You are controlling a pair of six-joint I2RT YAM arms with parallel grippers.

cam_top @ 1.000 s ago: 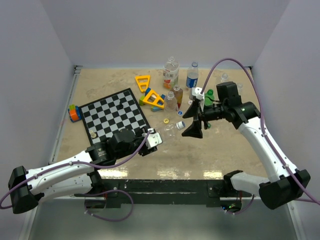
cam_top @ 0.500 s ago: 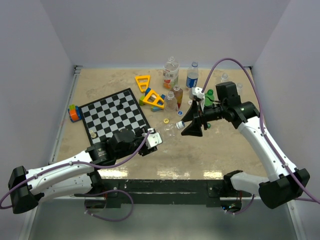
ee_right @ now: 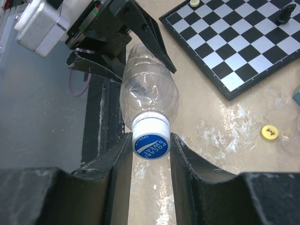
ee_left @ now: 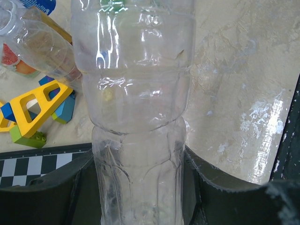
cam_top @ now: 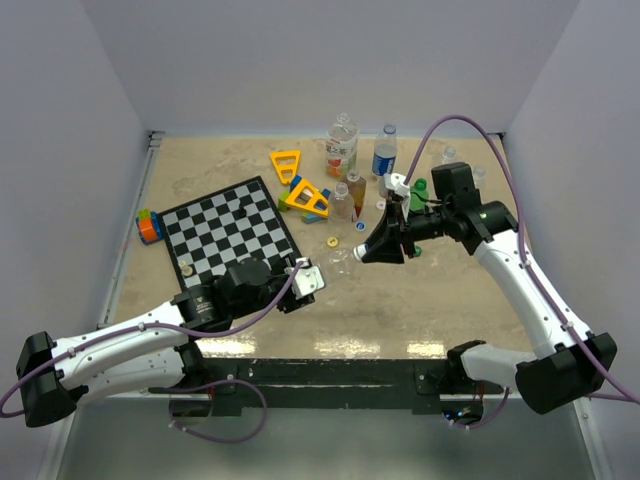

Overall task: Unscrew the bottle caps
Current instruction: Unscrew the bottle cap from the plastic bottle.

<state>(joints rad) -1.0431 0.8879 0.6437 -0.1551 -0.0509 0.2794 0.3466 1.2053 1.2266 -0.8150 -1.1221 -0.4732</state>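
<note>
Two pincers, one bottle between them.

- Clear bottle (cam_top: 338,263): unlabelled, held tilted, cap end higher, above the middle of the worktop (cam_top: 450,310), just right of the chessboard (cam_top: 230,232).
- Left pincer (ee_left: 140,197): pinching the bottle's lower body, one finger pressed to each side.
- White-and-blue cap (ee_right: 151,137): seated on the bottle's neck, top turned towards the right arm.
- Right pincer (ee_right: 151,157): pressed together on that cap, both fingers touching its rim.
- Yellow cap (ee_right: 269,133): loose on the worktop, near the chessboard's corner.
- Orange-label bottle (cam_top: 342,146) and blue-label bottle (cam_top: 385,153): upright at the far side, near each other.
- Yellow triangular frames (cam_top: 286,165): lying between the chessboard and the standing bottles.
- Coloured blocks (cam_top: 149,226): at the chessboard's left edge.
</note>
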